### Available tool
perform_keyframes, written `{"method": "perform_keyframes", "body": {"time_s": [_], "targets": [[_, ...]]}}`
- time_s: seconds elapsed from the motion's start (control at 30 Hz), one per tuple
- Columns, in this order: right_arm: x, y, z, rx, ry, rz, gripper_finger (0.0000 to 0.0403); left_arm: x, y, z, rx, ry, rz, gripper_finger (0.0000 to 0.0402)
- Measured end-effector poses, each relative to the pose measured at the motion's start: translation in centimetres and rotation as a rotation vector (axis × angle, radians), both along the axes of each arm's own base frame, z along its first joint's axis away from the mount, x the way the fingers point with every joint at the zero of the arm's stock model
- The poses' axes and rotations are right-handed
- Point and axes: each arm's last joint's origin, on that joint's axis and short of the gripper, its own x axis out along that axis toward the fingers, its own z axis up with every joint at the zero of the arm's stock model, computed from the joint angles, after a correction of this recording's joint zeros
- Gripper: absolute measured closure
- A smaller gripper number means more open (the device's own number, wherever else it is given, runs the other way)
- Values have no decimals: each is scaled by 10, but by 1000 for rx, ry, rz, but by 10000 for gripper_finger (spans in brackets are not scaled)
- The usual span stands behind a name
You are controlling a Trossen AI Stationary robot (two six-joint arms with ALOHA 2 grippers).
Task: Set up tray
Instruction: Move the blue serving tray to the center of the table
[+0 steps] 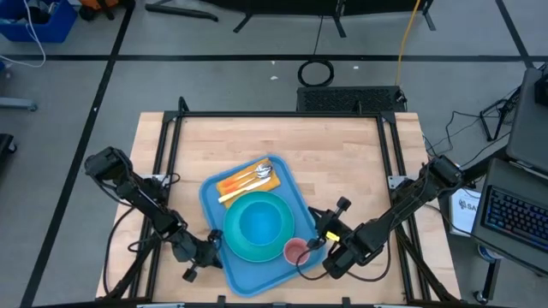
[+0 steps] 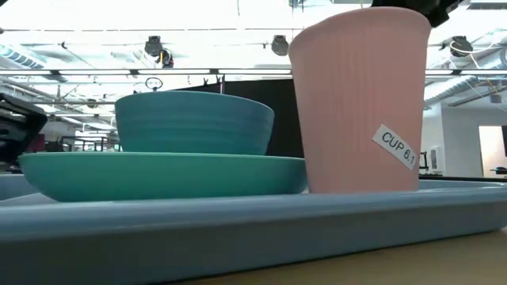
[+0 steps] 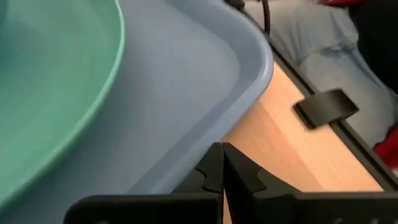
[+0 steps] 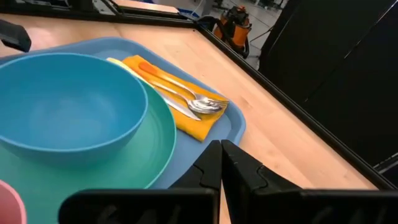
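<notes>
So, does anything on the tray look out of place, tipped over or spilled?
Nothing spilled or tipped. The tray sits turned at an angle to the table edges. The bowl rests in the plate, the cup stands upright, and the cutlery lies on the napkin.

Overhead looks down; low camera hugs tray (image 2: 238, 226) rim; wrists close.

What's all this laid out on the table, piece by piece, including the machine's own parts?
Light-blue plastic tray: one, mid-table.
Round turquoise plate: one, on tray.
Small blue bowl: one, on plate.
Pink ribbed cup: one, on the tray's near right corner, labelled.
Orange napkin: one, on the tray's far end.
Silver cutlery: a few pieces, on napkin.
Left gripper: dark, shut, at the tray's left edge.
Right gripper: dark, shut, at the tray's right edge.
</notes>
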Motion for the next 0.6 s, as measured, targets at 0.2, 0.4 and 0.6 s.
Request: {"method": "perform_keyframes", "body": {"time_s": [0.2, 0.4, 0.6], "targets": [[-1, -1, 3, -13, -20, -6, 403, 7, 4, -3, -13, 0, 19, 401], [-1, -1, 3, -14, -19, -5, 403, 15, 3, -17, -36, 0, -10, 401], [0, 0, 3, -14, -19, -2, 403, 20, 3, -18, -51, -36, -38, 401]]}}
